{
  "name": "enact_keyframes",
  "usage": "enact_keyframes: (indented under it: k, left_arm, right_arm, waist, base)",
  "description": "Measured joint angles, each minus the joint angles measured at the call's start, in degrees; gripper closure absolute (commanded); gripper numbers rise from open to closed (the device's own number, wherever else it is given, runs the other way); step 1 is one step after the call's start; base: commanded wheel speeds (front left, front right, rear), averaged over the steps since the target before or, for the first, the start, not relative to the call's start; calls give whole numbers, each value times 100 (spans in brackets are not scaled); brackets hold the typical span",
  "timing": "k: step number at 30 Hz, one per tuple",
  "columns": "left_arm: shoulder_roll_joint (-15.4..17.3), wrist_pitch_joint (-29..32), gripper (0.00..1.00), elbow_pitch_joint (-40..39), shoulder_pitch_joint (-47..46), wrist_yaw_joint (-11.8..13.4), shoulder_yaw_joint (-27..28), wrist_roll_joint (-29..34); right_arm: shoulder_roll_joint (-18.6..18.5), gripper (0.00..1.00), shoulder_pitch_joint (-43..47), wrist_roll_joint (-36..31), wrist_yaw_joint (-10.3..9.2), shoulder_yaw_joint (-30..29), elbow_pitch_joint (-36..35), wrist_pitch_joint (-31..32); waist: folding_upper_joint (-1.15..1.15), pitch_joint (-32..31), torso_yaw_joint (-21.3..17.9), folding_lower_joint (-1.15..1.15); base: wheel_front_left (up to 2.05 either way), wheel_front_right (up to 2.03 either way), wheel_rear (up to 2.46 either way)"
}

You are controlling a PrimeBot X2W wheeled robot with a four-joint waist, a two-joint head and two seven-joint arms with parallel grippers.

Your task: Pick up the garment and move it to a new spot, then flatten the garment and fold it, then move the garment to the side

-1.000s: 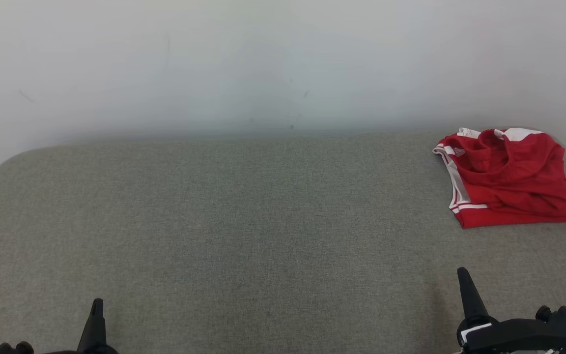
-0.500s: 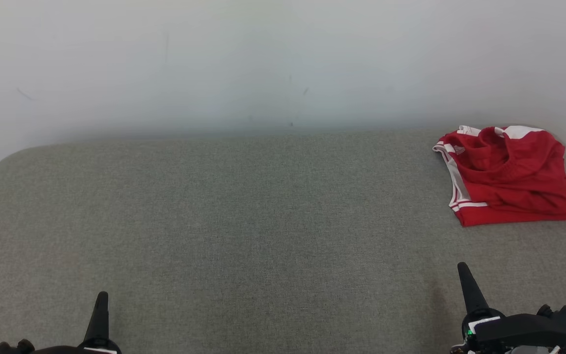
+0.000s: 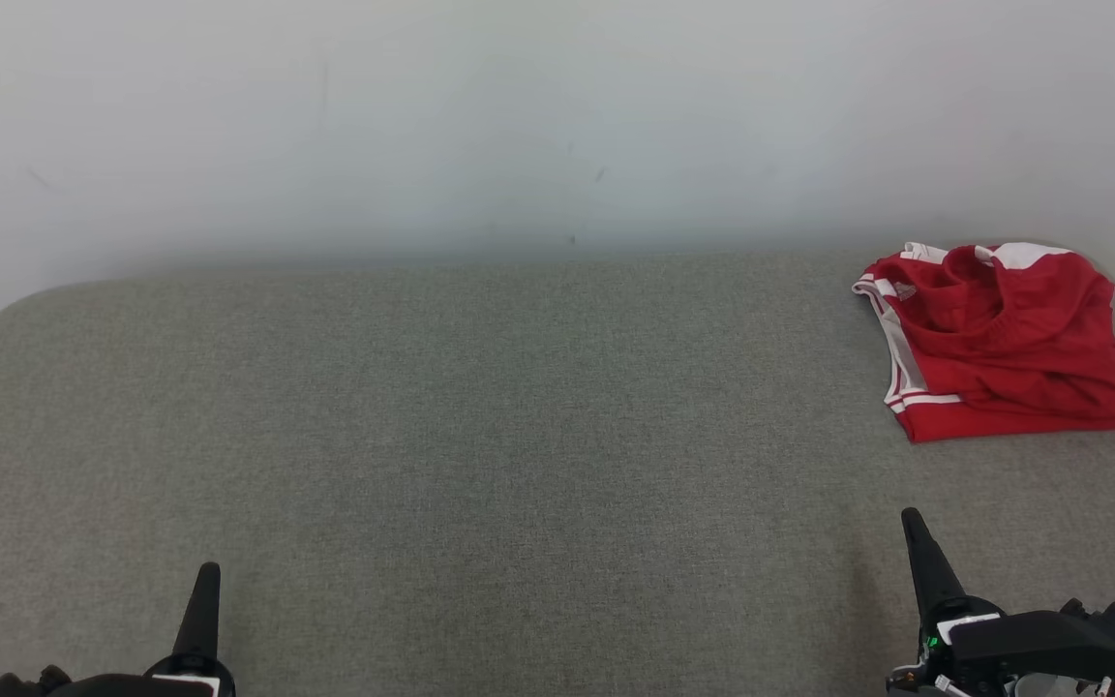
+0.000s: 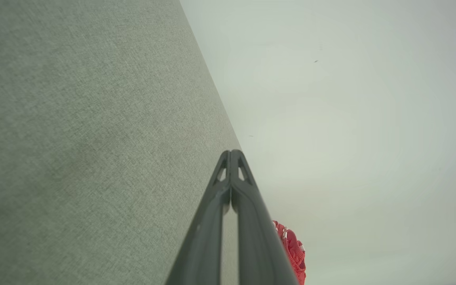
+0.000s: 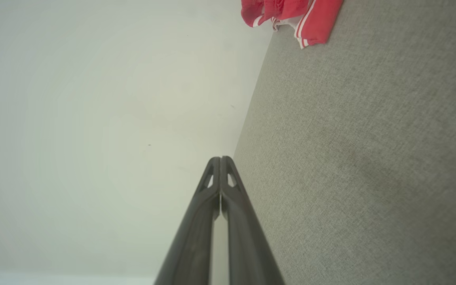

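Observation:
The garment (image 3: pixel 1003 339) is red with white stripes and lies bunched and roughly folded at the far right of the grey fabric surface (image 3: pixel 519 436); a corner of the garment (image 5: pixel 291 16) shows at the top of the right wrist view, and a sliver of the garment (image 4: pixel 293 253) peeks out beside the fingers in the left wrist view. My left gripper (image 3: pixel 207 579) hovers at the lower left, shut and empty, fingertips pressed together (image 4: pixel 231 152). My right gripper (image 3: pixel 911 523) stands at the lower right, shut and empty (image 5: pixel 221 158), well short of the garment.
A pale wall (image 3: pixel 519 126) rises right behind the grey surface. The surface has rounded corners at the far left (image 3: pixel 6 319) and far right. A wide stretch of bare fabric lies between the two grippers.
Both grippers' fingertips stand slightly higher in the head view than a second ago. The garment and wall marks sit a little higher too, so the camera has tilted. The garment lies unchanged.

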Motion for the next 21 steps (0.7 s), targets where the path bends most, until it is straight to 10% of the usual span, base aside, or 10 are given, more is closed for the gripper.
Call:
enact_keyframes:
  k: [21]
  left_arm:
    - [-133, 193, 100, 103, -168, -165, 113, -875]
  right_arm:
    - [0, 100, -120, 899, 0, -37, 32, 160]
  waist:
    - [0, 59, -15, 0]
  base:
    - [0, 0, 0]
